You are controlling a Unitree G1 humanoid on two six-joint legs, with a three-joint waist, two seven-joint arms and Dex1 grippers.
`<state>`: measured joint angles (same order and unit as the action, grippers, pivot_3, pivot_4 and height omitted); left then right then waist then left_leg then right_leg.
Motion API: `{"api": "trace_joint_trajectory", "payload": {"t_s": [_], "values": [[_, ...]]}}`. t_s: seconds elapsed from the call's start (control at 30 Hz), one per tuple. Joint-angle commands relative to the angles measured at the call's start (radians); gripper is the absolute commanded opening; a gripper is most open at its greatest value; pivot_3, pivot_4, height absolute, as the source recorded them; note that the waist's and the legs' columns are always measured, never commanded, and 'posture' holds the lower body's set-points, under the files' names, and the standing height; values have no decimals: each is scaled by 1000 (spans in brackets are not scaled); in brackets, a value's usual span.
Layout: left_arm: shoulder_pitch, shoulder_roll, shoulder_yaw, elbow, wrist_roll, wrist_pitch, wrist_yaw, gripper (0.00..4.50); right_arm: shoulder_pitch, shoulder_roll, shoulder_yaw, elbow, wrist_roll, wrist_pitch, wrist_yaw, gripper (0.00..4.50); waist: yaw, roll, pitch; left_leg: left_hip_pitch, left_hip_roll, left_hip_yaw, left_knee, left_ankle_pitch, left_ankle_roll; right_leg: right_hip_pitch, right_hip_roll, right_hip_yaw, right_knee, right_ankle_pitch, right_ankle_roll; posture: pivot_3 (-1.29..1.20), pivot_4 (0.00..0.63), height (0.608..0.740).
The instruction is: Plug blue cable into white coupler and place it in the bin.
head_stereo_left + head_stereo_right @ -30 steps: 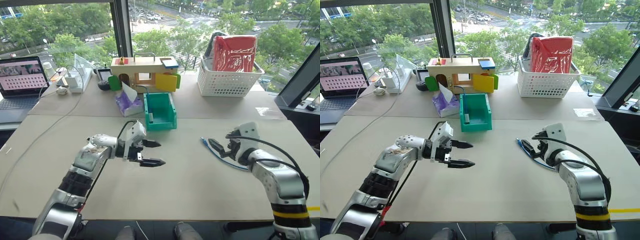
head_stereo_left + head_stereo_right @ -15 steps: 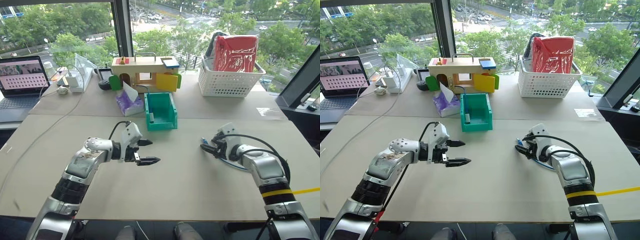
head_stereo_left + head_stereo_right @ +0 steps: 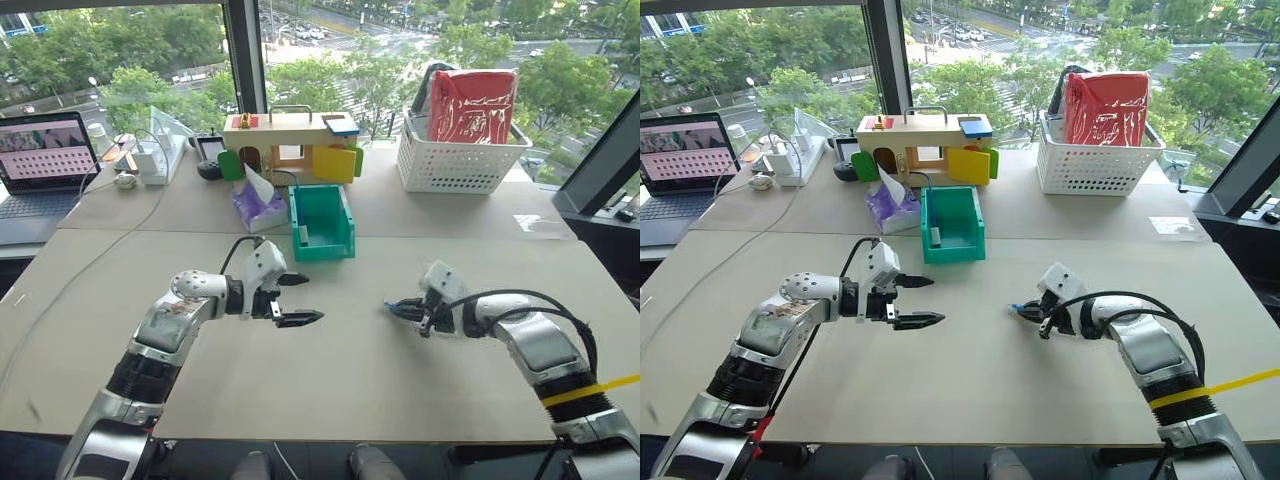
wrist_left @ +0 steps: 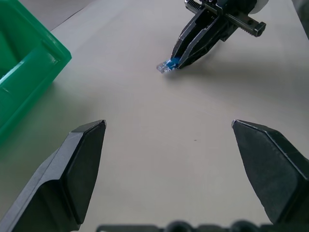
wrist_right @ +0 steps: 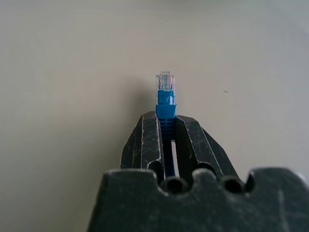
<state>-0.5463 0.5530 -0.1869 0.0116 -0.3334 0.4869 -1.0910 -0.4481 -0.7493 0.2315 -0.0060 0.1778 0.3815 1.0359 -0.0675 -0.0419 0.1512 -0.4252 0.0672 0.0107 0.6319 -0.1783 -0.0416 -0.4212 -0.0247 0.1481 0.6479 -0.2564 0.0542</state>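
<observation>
The right gripper point(image 5: 166, 128) is clamped on the blue cable point(image 5: 165, 99) just behind its clear plug, leaving the tip free, probably for insertion. It is down close to the table point(image 3: 360, 380), right of centre. The left gripper point(image 3: 297, 299) waits opposite, spread wide and empty, nearer the teal bin point(image 3: 320, 222).

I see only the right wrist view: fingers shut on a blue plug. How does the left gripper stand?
Observer: The left gripper is open and empty, pointing toward the right gripper and its blue cable.
Operator: Where is the bin?
Observer: The bin stands on the table beyond both grippers, nearer the left one.
Operator: And the coupler?
Observer: A small white piece, likely the coupler, lies inside the bin by its left wall.
</observation>
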Motion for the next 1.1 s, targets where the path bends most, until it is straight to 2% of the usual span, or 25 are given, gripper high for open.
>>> {"api": "trace_joint_trajectory", "payload": {"t_s": [0.03,0.2,0.37,0.47,0.53,0.67,0.87,1.1], "values": [[-5,-1,-11,-18,3,-55,-39,4500,-19,-32,38,-93,-7,-66,108,76,1,0,0,0,0,0,0,0,0,0,0,0,0,-1,1,0,150,733],[37,43,-62,-37,62,-145,-92,4500,-93,9,133,-81,-49,-126,199,75,-3,0,0,0,0,0,0,0,0,0,0,0,0,-1,1,0,150,733],[18,47,-62,-20,103,-174,-69,4500,-221,131,213,106,-126,-249,223,74,1,0,0,0,0,0,3,0,0,0,1,0,1,0,0,0,150,733],[31,59,-71,-43,124,-178,-69,4500,-268,163,230,186,-154,-290,246,74,7,0,0,-1,0,0,3,0,0,0,0,0,1,2,-3,0,150,733],[37,69,-74,-49,136,-178,-70,4500,-275,165,232,196,-148,-276,283,1074,14,0,0,-2,0,-1,3,0,0,-1,0,-1,1,2,-3,0,150,733],[41,68,-60,-55,122,-159,-73,4500,-267,152,204,170,-146,-253,294,2310,22,0,0,-2,0,-1,3,-1,1,-1,0,-1,1,2,-3,0,150,733],[42,27,-88,-48,116,-150,-81,4500,-200,117,49,-8,-43,-42,214,4454,25,0,0,-2,0,-1,3,-1,1,-1,0,-1,2,2,-4,0,150,733],[67,-42,-108,-42,157,-144,0,4500,-83,45,-105,-242,34,216,83,4454,26,0,0,-3,0,-2,4,-1,1,-1,0,-2,2,2,-4,0,150,733]]}}
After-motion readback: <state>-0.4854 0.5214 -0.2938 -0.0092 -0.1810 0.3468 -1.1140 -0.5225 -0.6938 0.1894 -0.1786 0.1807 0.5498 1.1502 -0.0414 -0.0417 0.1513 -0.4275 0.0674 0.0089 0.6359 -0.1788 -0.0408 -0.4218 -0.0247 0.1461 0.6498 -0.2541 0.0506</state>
